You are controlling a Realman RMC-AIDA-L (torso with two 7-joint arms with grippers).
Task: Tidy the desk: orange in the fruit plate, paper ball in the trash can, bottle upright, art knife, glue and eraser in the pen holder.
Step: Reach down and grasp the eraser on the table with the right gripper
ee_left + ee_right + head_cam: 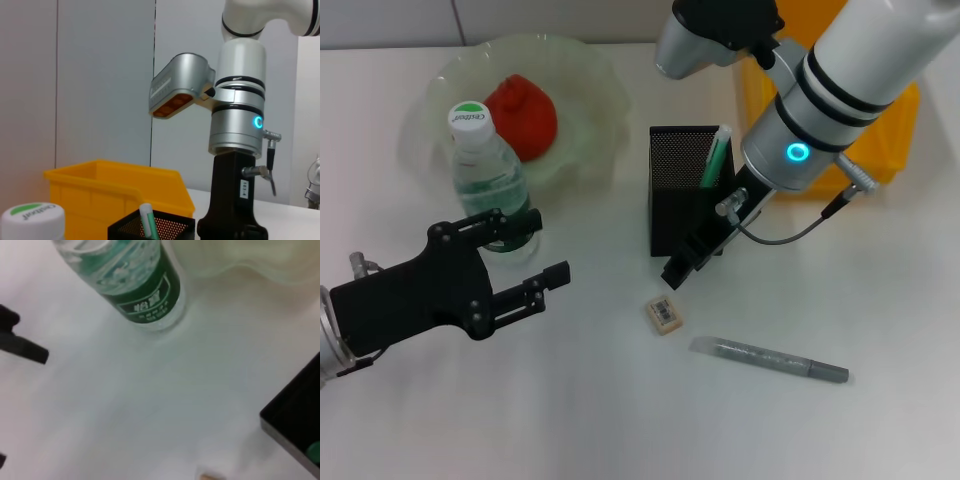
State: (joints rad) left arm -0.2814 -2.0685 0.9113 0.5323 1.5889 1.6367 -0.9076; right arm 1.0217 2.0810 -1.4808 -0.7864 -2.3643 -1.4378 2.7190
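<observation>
The orange (523,115), reddish, lies in the pale green fruit plate (585,80). The bottle (488,180) stands upright in front of the plate; its cap (32,218) and green label (145,287) also show. My left gripper (538,252) hovers open just in front of the bottle, holding nothing. The black mesh pen holder (675,200) has the green-and-white glue (717,155) standing in it. My right gripper (686,258) hangs low at the holder's front. The eraser (663,313) and the grey art knife (770,359) lie on the table. The paper ball is out of view.
A yellow bin (895,135) stands behind the right arm, at the back right. The left wrist view shows that bin (115,192), the holder (165,227) and the right arm (237,130). White table spreads along the front edge.
</observation>
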